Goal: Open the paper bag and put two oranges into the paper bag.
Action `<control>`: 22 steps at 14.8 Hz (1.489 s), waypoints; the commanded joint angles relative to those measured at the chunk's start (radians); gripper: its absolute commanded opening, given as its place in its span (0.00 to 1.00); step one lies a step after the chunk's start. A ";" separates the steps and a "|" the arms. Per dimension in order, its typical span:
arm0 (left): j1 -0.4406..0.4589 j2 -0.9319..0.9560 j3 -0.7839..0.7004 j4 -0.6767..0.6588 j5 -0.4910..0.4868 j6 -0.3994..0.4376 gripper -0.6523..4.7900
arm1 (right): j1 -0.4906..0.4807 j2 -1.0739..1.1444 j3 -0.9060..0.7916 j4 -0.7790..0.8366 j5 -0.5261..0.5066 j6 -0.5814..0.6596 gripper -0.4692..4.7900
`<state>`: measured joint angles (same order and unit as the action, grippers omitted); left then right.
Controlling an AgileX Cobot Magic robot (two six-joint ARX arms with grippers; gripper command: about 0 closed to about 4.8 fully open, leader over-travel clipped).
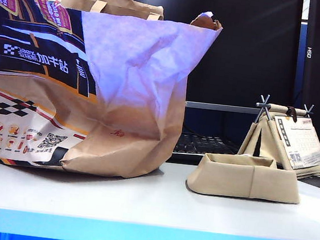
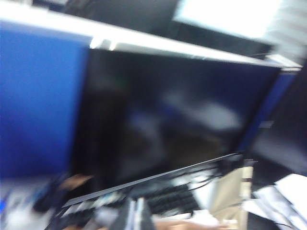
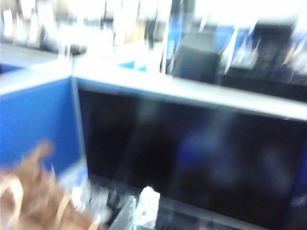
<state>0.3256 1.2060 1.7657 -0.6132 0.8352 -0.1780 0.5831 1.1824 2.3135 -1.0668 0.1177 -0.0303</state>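
Observation:
The paper bag stands upright on the left of the white table, brown and crinkled, with dark blue print and a checkered pattern; its mouth is spread wide and its handles stick up. No oranges show in any view. Neither arm shows clearly in the exterior view. The left wrist view is blurred: my left gripper has its two fingers pressed together with nothing between them, up in the air facing a dark screen. The blurred right wrist view shows my right gripper shut and empty, beside the bag's brown rim.
A small beige fabric tray sits on the table right of the bag. Behind it stands a desk calendar on a beige easel. A black screen and blue partitions fill the background.

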 commanded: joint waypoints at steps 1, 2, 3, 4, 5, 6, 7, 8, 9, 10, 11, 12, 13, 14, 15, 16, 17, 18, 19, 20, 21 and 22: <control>-0.001 -0.099 0.004 0.024 0.017 0.010 0.15 | 0.000 -0.111 0.000 -0.010 0.139 -0.001 0.08; -0.001 -0.172 0.002 0.026 0.010 0.050 0.15 | 0.000 -0.178 -0.024 -0.051 0.217 -0.001 0.08; -0.002 -0.241 -0.002 0.027 -0.018 0.074 0.15 | 0.000 -0.243 -0.084 -0.071 0.286 0.000 0.08; -0.002 -0.292 -0.003 0.028 -0.054 0.077 0.15 | 0.000 -0.293 -0.153 -0.064 0.332 0.000 0.08; -0.005 -0.360 -0.005 0.032 -0.103 0.097 0.15 | 0.000 -0.370 -0.283 -0.028 0.378 0.005 0.08; -0.006 -0.415 -0.024 0.034 -0.106 0.095 0.15 | 0.000 -0.429 -0.390 0.002 0.381 0.007 0.08; -0.006 -0.476 -0.069 0.034 -0.106 0.098 0.15 | 0.000 -0.480 -0.490 0.026 0.381 0.017 0.08; -0.006 -0.539 -0.132 0.034 -0.106 0.102 0.15 | 0.000 -0.525 -0.583 0.046 0.380 0.034 0.08; -0.006 -0.653 -0.271 0.034 -0.119 0.118 0.15 | 0.000 -0.594 -0.737 0.093 0.378 0.051 0.08; -0.006 -0.749 -0.396 0.034 -0.166 0.118 0.15 | 0.000 -0.642 -0.852 0.141 0.377 0.060 0.08; -0.006 -0.897 -0.595 0.032 -0.245 0.097 0.14 | 0.001 -0.708 -1.023 0.220 0.357 0.060 0.08; -0.006 -1.002 -0.737 0.037 -0.256 0.065 0.11 | 0.001 -0.749 -1.144 0.273 0.301 0.060 0.08; -0.006 -1.093 -0.866 0.039 -0.255 0.011 0.11 | 0.003 -0.783 -1.263 0.323 0.234 0.061 0.08; -0.013 -1.165 -0.978 0.050 -0.256 -0.023 0.11 | 0.003 -0.805 -1.378 0.391 0.185 0.061 0.08; -0.024 -1.201 -1.067 0.079 -0.267 -0.056 0.11 | 0.003 -0.813 -1.479 0.467 0.149 0.060 0.08; -0.064 -1.201 -1.135 0.089 -0.314 -0.043 0.11 | 0.002 -0.807 -1.578 0.560 0.151 0.060 0.08; -0.124 -1.201 -1.192 0.101 -0.359 -0.042 0.11 | 0.002 -0.806 -1.663 0.641 0.152 0.060 0.08; -0.208 -1.198 -1.285 0.151 -0.425 0.016 0.11 | 0.000 -0.785 -1.813 0.808 0.158 0.059 0.08; -0.252 -1.197 -1.337 0.175 -0.461 0.040 0.11 | -0.001 -0.766 -1.907 0.910 0.164 0.059 0.08; -0.276 -1.197 -1.373 0.222 -0.463 0.038 0.11 | -0.001 -0.751 -1.963 0.968 0.171 0.059 0.08; -0.301 -1.197 -1.432 0.278 -0.547 0.035 0.11 | -0.004 -0.711 -2.062 1.078 0.220 0.059 0.08; -0.307 -1.197 -1.488 0.309 -0.615 -0.017 0.11 | -0.017 -0.675 -2.137 1.165 0.248 0.060 0.08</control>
<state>0.0204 0.0078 0.3035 -0.3504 0.2768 -0.1585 0.5751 0.4934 0.2047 0.0032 0.3328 0.0277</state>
